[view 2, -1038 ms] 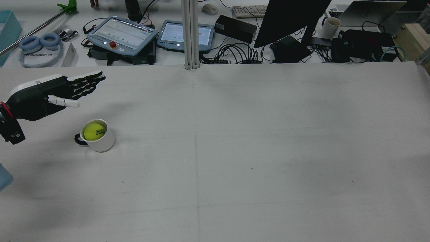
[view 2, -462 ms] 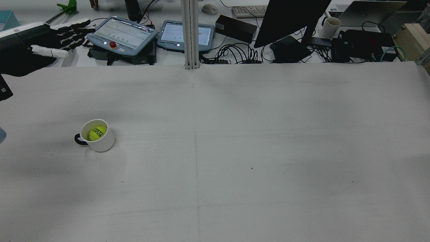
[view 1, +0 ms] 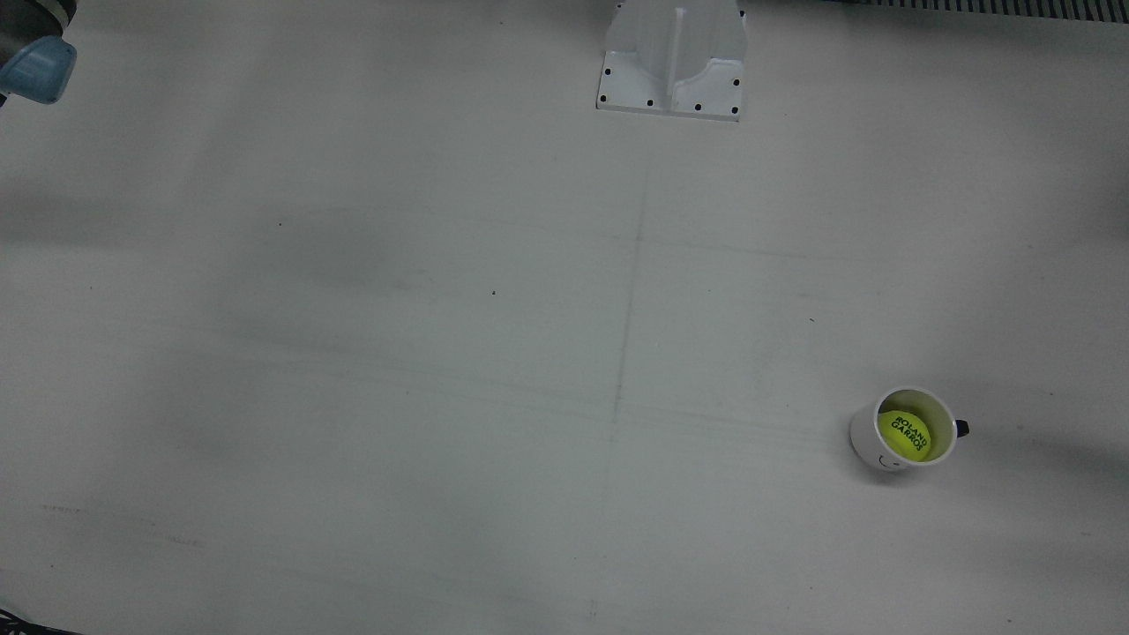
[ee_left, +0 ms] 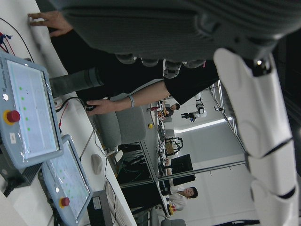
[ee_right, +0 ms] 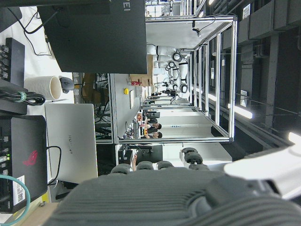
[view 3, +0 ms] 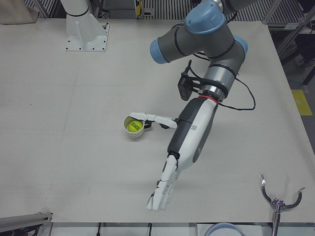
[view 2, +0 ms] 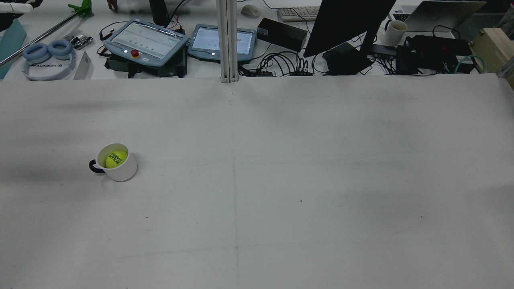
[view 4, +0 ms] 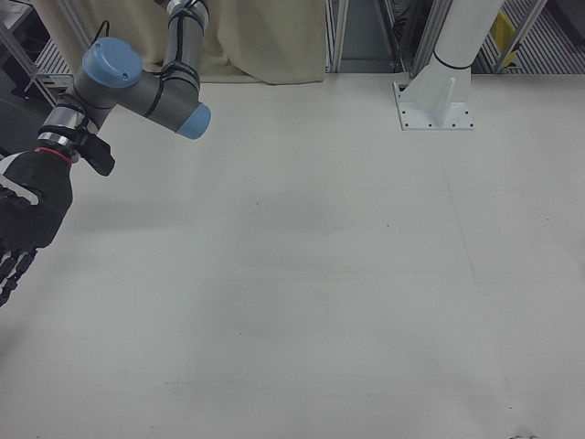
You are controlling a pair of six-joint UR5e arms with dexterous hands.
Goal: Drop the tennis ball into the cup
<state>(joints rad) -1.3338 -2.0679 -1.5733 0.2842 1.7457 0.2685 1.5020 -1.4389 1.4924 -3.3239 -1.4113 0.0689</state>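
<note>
A white cup (view 2: 120, 170) with a dark handle stands upright on the table's left half in the rear view. The yellow-green tennis ball (view 2: 116, 158) lies inside it, also seen as ball (view 1: 907, 436) in cup (view 1: 864, 432) and ball (view 3: 132, 126) in cup (view 3: 135, 132). My left hand (view 3: 189, 135) is raised well above the table, fingers (view 3: 162, 189) straight and apart, holding nothing; only its tip shows as left hand (view 2: 14, 7) at the rear view's top-left corner. My right hand (view 4: 27, 219) hovers off the table's other side, fingers spread, empty.
Beyond the table's far edge lie two teach pendants (view 2: 146, 40), headphones (view 2: 47, 56), a black monitor (view 2: 345, 24) and cables. A metal post (view 2: 227, 40) stands at mid-edge. The arm pedestal (view 1: 672, 57) is bolted down. A person's arm (ee_left: 127, 101) rests past the pendants.
My left hand has risen and pulled away from the cup toward the far left, nearly out of the rear view. The ball has settled lower inside the cup.
</note>
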